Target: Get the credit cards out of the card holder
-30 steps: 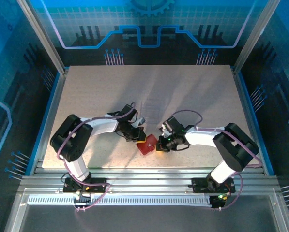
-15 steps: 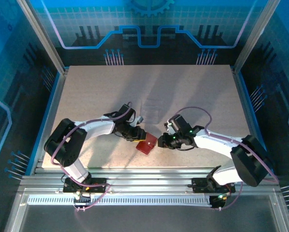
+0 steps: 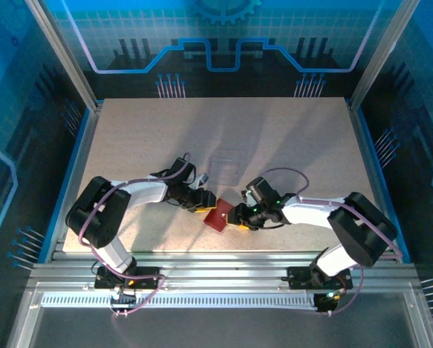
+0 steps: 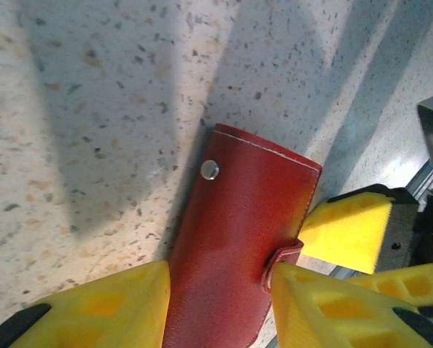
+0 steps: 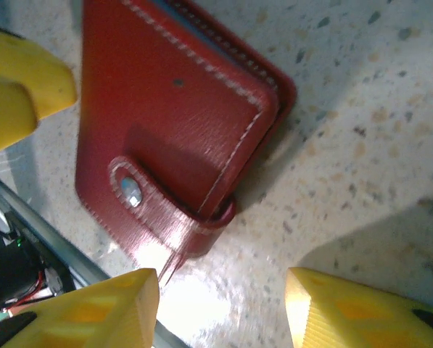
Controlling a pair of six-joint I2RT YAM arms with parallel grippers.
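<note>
While the red card holder [image 3: 218, 216] lies shut and snapped, flat on the speckled counter [image 3: 296, 138] near its front edge, it is flanked from opposite sides: the left gripper [image 4: 220, 286] has its jaws parted astride one end of it, and the right gripper [image 5: 222, 301] hangs just beside the tab [image 5: 140, 192] end, jaws released over bare counter

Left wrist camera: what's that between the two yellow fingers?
The closed red card holder lies there on the speckled table, with the left fingers either side of it, seen in the left wrist view.
</note>
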